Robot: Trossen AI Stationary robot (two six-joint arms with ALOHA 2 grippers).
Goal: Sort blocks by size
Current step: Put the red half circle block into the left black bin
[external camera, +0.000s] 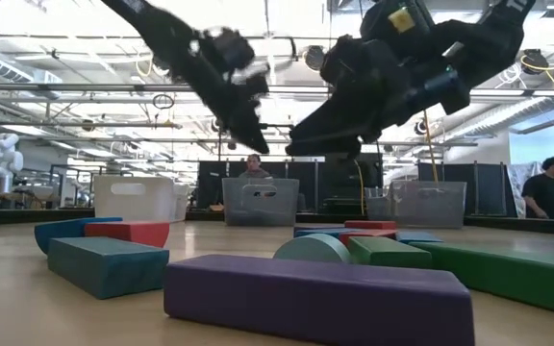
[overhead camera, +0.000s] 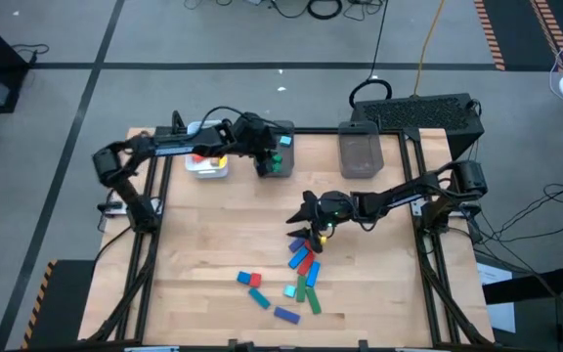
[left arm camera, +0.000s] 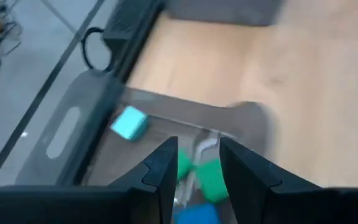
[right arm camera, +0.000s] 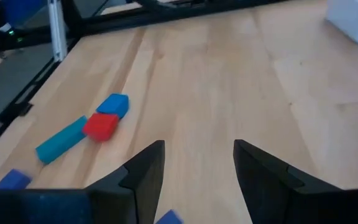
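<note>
Dropping into the translucent grey bin point(left arm camera: 73, 124): left gripper point(left arm camera: 197, 158) parted, empty, small teal cube point(left arm camera: 129, 122) beside green blocks point(left arm camera: 210, 177) below. Right gripper point(right arm camera: 194, 158) spread, empty, above the loose blocks point(overhead camera: 296, 279). Next: lowering, closing on one.

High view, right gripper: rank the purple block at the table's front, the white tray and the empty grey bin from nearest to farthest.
From the right gripper, near the table's middle:
1. The empty grey bin, at the back edge, right of centre.
2. The purple block, at the front edge.
3. The white tray, back left, under the left arm.
</note>
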